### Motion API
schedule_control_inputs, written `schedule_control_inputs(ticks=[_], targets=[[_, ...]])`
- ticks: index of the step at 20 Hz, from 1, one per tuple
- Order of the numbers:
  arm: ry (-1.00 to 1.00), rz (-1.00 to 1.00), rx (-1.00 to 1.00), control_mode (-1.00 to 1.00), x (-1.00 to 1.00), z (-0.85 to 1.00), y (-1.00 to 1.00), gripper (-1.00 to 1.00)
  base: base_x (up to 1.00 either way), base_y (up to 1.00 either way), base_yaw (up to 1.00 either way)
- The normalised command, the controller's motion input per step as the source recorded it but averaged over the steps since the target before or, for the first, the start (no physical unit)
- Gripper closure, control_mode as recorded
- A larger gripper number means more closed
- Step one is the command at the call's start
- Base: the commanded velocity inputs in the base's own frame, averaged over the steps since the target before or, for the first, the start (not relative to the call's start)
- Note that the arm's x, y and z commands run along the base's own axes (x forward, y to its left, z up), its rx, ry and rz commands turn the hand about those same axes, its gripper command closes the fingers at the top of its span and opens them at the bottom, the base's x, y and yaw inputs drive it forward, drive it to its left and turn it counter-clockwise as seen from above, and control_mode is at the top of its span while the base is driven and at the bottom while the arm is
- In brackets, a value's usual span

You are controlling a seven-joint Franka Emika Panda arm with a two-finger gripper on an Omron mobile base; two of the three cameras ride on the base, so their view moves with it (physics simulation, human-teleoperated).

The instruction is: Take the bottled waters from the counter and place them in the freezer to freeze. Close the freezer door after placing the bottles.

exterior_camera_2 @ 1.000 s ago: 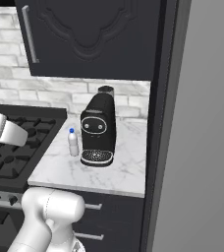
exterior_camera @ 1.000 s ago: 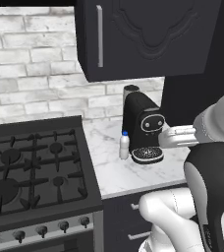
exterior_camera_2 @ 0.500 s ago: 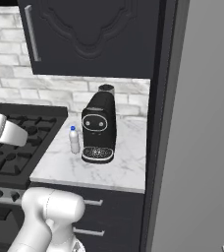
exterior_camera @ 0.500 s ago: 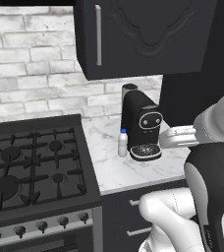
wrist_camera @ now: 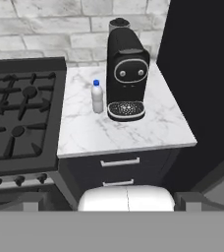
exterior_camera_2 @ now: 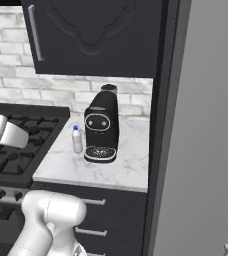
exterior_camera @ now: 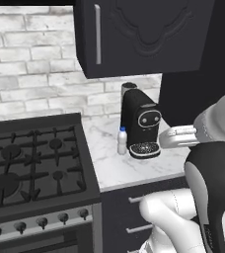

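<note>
The gripper's fingers [wrist_camera: 188, 199] stood wide apart and held nothing. They hung in the air in front of the counter [wrist_camera: 84, 133], well back from its front edge, looking down at it.

One bottled water [wrist_camera: 97, 96] stood upright on the counter. It was the whiter one with a blue cap. It stood near the middle of the worktop, a bit toward the left edge where the stove [wrist_camera: 15, 113] began. It was just beside the black coffee machine [wrist_camera: 126, 74], on that machine's left side, and I could not tell if they touched. The coffee machine stood toward the back of the worktop, near the brick wall [wrist_camera: 45, 29].

In the left base view, the bottled water [exterior_camera: 122, 141] stood between the stove [exterior_camera: 35, 163] and the coffee machine [exterior_camera: 141, 123]. A dark cupboard [exterior_camera: 139, 34] hung above them.

In the right base view, the bottled water [exterior_camera_2: 77, 139] stood just left of the coffee machine [exterior_camera_2: 102, 127]. Dark drawers [exterior_camera_2: 93, 220] sat under the counter [exterior_camera_2: 121, 167]. A tall grey door [exterior_camera_2: 206, 125] rose at the right, past a dark panel at the counter's right edge.
</note>
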Motion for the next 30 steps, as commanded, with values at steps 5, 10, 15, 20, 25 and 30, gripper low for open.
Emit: schedule_control_inputs(ticks=[5,10,15,20,25,30], targets=[[0.0,0.0,0.0,1.0,0.0,0.0,0.0,-1.0,-0.39,0.0,0.0],[0.0,0.0,0.0,1.0,0.0,0.0,0.0,-1.0,-0.09,0.0,0.1],[0.0,0.0,0.0,1.0,0.0,0.0,0.0,-1.0,0.01,0.41,0.12],[0.0,0.0,0.0,1.0,0.0,0.0,0.0,-1.0,0.0,0.53,0.04],[0.0,0.0,0.0,1.0,0.0,0.0,0.0,-1.0,0.17,0.54,0.0],[0.0,0.0,0.0,1.0,0.0,0.0,0.0,-1.0,0.39,0.08,-0.06]])
